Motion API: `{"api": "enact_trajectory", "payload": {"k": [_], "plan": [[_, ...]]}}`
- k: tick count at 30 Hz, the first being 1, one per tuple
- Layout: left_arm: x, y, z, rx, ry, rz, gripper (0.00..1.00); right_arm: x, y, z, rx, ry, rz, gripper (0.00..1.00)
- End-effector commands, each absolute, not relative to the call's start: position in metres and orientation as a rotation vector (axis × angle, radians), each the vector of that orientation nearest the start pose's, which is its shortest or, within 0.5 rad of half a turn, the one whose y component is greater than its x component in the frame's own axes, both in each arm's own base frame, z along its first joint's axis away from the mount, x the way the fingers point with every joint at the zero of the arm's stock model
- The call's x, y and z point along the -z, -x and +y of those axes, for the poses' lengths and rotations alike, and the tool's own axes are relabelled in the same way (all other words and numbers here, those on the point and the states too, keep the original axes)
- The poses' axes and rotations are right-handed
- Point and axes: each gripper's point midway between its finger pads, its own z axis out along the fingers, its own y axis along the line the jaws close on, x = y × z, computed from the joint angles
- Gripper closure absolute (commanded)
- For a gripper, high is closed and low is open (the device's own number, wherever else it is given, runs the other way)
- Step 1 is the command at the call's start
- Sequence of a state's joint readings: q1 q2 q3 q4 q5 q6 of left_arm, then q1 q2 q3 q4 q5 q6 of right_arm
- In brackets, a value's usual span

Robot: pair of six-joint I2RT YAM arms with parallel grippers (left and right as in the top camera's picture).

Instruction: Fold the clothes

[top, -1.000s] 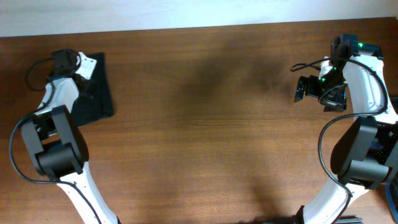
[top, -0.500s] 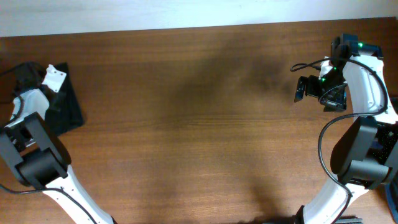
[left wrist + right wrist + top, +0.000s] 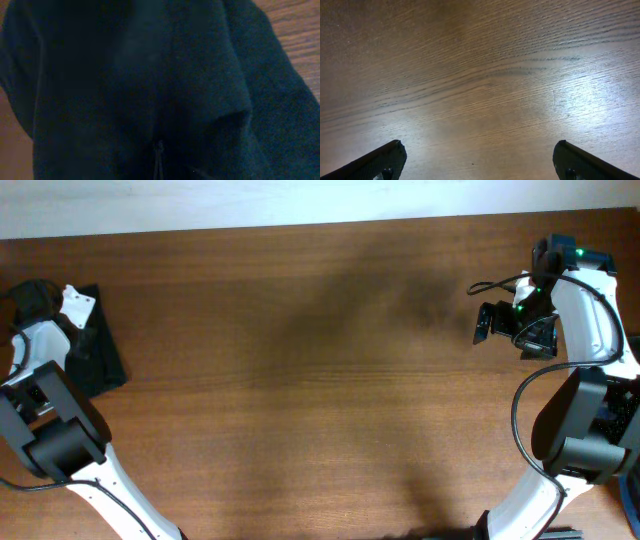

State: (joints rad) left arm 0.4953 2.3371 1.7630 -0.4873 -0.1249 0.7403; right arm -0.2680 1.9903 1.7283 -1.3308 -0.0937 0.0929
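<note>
Black T-shirt point(image 3: 102, 360) bunched under left tool point(image 3: 82, 320), pinched in it; right tool point(image 3: 480, 162) open, far off.

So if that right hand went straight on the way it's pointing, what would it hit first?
Most likely the bare brown wooden table. The right hand is open, and its own camera shows only wood grain ahead of its black fingers; how far off the wood is, I can't tell.

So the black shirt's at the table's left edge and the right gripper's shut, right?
No: the right gripper is open, fingers spread wide, per the right wrist view. The black shirt is at the left edge of the table.
</note>
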Motion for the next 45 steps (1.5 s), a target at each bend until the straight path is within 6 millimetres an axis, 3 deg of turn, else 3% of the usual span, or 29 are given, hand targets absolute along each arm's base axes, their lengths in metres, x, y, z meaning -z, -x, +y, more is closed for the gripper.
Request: {"api": "enact_trajectory", "payload": {"k": [1, 6, 11, 16, 23, 30, 41, 45], "plan": [[-0.029, -0.492, 0.285, -0.554, -0.095, 2.7, 0.95, -0.119, -0.368, -0.087, -0.122, -0.548, 3.058, 0.01], [-0.075, -0.492, 0.263, -0.503, 0.068, 2.659, 0.92, -0.119, -0.368, -0.087, -0.122, -0.548, 3.058, 0.01], [-0.091, -0.468, 0.247, -0.388, 0.431, 2.673, 0.99, -0.119, -0.368, -0.087, -0.122, -0.548, 3.058, 0.01], [-0.081, -0.428, 0.246, -0.279, 0.95, 2.664, 0.99, -0.119, -0.368, -0.087, -0.122, -0.548, 3.058, 0.01], [-0.047, -0.395, 0.253, -0.182, 1.259, 2.625, 0.99, -0.119, -0.368, -0.087, -0.122, -0.548, 3.058, 0.01], [-0.034, -0.383, 0.256, -0.126, 1.34, 2.61, 0.99, -0.119, -0.368, -0.087, -0.122, -0.548, 3.058, 0.01], [0.009, -0.352, 0.26, -0.296, 1.371, 2.634, 0.99, -0.119, -0.368, -0.087, -0.122, -0.548, 3.058, 0.01], [0.01, -0.349, 0.269, -0.379, 1.347, 2.625, 0.99, -0.119, -0.368, -0.087, -0.122, -0.548, 3.058, 0.01]]}}
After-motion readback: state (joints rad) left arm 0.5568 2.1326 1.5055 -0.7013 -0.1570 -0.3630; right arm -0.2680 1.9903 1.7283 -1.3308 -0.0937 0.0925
